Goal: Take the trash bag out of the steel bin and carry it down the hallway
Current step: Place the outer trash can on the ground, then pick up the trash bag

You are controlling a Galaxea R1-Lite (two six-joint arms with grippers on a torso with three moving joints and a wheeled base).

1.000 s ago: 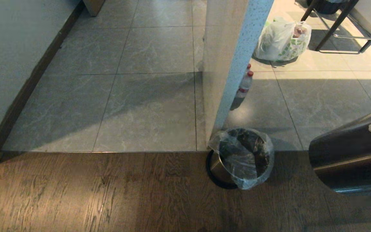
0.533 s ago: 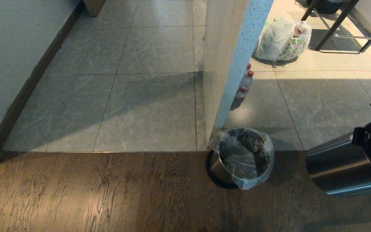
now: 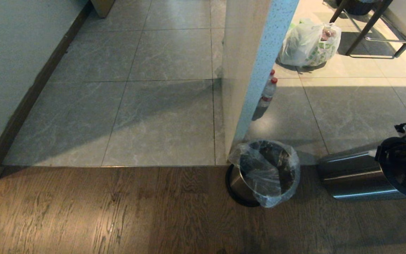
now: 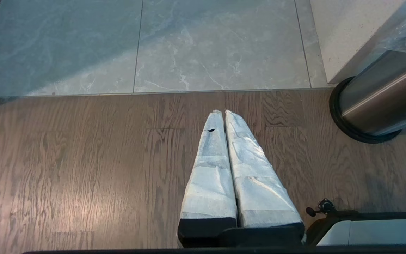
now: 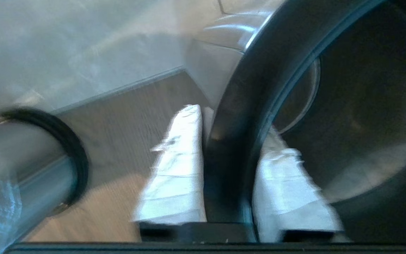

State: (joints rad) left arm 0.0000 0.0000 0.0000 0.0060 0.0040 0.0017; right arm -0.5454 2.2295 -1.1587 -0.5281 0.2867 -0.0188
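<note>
Furthest left, the left tool [image 4: 222, 113] hangs over the wooden floor [image 3: 83, 211] with its two padded fingers pressed together and nothing between them. It is well apart from the work.

Right of it, at the foot of the speckled pillar [image 3: 245, 70], the steel bin [image 3: 236, 185] stands where wood meets tile. The trash bag [image 3: 259, 176] is seated inside it, its mouth folded out over the rim. The clear film looks thin, soft and slippery, likely light, and prone to tearing or sliding through a shallow pinch. The loose flap draped over the bin's near side seems the best place to take hold, gathered into a bunch. A straight upward pull may lift the small bin along with it.

Behind the pillar stand two red-capped bottles [image 3: 267, 92], and beyond them sits one white bag with green print [image 3: 307, 46].

Furthest right, a second steel bin [image 3: 351, 174] is upright with no liner. The right tool [image 5: 224, 120] is clamped on its black rim, one finger outside and one inside.

The count: two steel bins, one clear bag, two bottles, one printed bag.
</note>
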